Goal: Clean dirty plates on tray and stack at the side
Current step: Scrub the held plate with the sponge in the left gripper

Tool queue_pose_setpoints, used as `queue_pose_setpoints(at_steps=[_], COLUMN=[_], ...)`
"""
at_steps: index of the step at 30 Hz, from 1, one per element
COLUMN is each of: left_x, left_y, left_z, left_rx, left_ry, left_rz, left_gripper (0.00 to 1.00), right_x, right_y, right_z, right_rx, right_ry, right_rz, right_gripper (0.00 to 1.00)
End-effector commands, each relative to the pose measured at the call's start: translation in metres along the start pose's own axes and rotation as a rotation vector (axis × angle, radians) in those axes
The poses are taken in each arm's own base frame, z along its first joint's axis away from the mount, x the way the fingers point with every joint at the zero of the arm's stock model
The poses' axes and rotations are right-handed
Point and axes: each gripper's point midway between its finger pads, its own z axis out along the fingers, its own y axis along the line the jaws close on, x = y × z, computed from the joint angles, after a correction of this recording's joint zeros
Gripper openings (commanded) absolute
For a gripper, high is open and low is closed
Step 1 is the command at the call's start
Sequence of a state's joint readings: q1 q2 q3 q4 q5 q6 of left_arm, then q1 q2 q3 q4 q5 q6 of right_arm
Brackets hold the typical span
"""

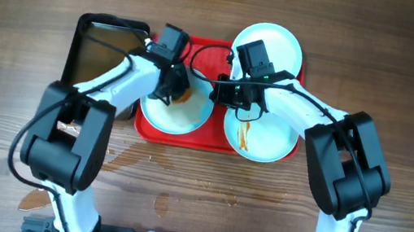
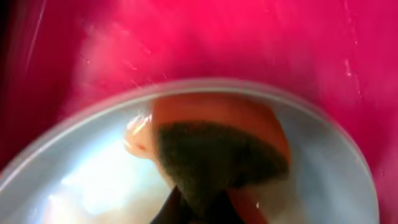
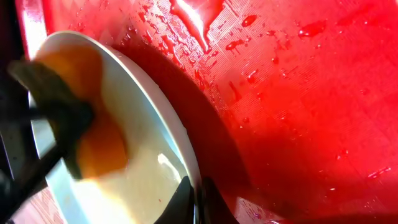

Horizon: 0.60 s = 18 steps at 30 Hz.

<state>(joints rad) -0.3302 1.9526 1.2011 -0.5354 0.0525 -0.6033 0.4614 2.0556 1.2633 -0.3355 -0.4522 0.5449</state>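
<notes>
Three plates sit on the red tray. The left plate is tilted up. My left gripper is shut on an orange and dark green sponge and presses it onto this plate. My right gripper is shut on the same plate's rim; the sponge also shows in the right wrist view. A second plate at the front right carries an orange-brown sauce streak. A third, clean-looking plate lies at the back right.
A black pan of brownish water stands left of the tray. The tray floor is wet with drops. Water patches lie on the wooden table in front of the tray.
</notes>
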Motion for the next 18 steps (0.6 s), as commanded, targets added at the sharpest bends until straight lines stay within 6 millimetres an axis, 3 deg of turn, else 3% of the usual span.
queue_pose_setpoints(at_steps=[1,4,7,9,12,15,18], left_x=[0.115,0.120,0.100,0.075,0.038,0.005,-0.004], left_y=[-0.016,-0.027,-0.034,-0.031,-0.001,0.040,0.058], left_z=[0.016,0.009,0.019,0.030,0.044,0.044,0.041], left_rx=[0.297,0.393,0.392,0.318,0.090,-0.130,-0.175], left_ry=[0.494,0.509,0.407,0.291,0.118,-0.037,-0.052], left_rz=[0.211,0.290,0.323,0.291,0.180,0.018,-0.080], left_gripper=[0.04,0.04,0.04,0.04,0.04,0.04,0.04], right_x=[0.002,0.002,0.002,0.002,0.001,0.001,0.002], right_y=[0.003,0.003,0.003,0.002,0.002,0.002,0.002], right_z=[0.004,0.004,0.004,0.004,0.004,0.004,0.004], right_rx=[-0.016,-0.017,-0.016,-0.016,-0.016,-0.016,-0.016], right_ry=[0.016,0.015,0.016,0.015,0.015,0.015,0.015], right_rz=[0.005,0.005,0.005,0.005,0.004,0.004,0.004], right_gripper=[0.04,0.04,0.04,0.04,0.04,0.04,0.04])
